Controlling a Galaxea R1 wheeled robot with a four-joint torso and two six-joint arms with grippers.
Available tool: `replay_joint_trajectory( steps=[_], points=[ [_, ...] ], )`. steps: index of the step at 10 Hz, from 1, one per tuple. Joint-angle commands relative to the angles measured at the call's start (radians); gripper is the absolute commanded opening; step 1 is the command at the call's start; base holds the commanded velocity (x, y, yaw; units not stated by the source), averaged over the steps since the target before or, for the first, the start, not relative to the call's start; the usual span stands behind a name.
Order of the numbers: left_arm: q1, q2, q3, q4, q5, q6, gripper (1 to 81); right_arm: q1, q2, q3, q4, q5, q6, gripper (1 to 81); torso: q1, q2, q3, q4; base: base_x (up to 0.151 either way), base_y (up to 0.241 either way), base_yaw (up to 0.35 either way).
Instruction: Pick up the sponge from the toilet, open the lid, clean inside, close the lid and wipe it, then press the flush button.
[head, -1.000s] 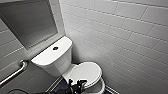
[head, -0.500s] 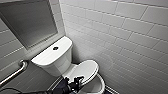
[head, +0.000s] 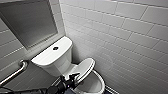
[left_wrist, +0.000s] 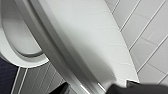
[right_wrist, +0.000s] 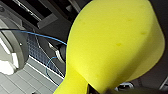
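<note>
The white toilet (head: 53, 58) stands in the corner, with the dark round flush button (head: 55, 48) in the middle of its cistern top. The lid (head: 86, 67) is tilted partly up over the bowl rim (head: 101, 82). My left gripper (head: 74, 78) is at the lid's near edge. In the left wrist view the lid (left_wrist: 87, 37) looms large, and my left gripper (left_wrist: 100, 87) is open with the lid's edge between its dark fingers (left_wrist: 140, 88). The yellow sponge (right_wrist: 112, 45) is pinched at its narrow end in my shut right gripper (right_wrist: 97, 89).
A metal grab bar (head: 15, 72) runs along the wall left of the cistern, under a grey recessed niche (head: 27, 20). The white tiled wall (head: 125, 37) stands close on the toilet's right. A blue cable (right_wrist: 47, 37) and parts of my base lie behind the sponge.
The lid has tilted up from the bowl, with my left gripper rising at its edge. More of the bowl rim shows beside it now. The sponge stays held.
</note>
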Motion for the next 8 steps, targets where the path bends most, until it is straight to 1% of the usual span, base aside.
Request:
replay_joint_trajectory(
  steps=[1, 3, 7, 8],
  points=[
    [-0.167, -0.117, -0.005, 0.179, -0.139, -0.107, 81.1, -0.033, -0.014, 0.033, 0.002, -0.091, 0.002, 1.0, 0.0, 0.0, 0.0, 0.0, 0.0, 0.0, 0.0],
    [-0.163, -0.18, -0.003, 0.221, -0.17, -0.193, 81.1, -0.033, -0.018, 0.048, 0.0, -0.091, 0.0, 1.0, 0.0, 0.0, 0.0, 0.0, 0.0, 0.0, 0.0],
    [-0.14, -0.295, -0.008, 0.219, -0.214, -0.325, 81.1, -0.033, -0.046, 0.106, -0.003, -0.091, 0.0, 1.0, 0.0, 0.0, 0.0, 0.0, 0.0, 0.0, 0.0],
    [-0.114, -0.332, -0.023, 0.222, -0.225, -0.384, 81.1, -0.036, -0.051, 0.12, -0.001, -0.089, 0.0, 1.0, 0.0, 0.0, 0.0, 0.0, 0.0, 0.0, 0.0]
  ],
)
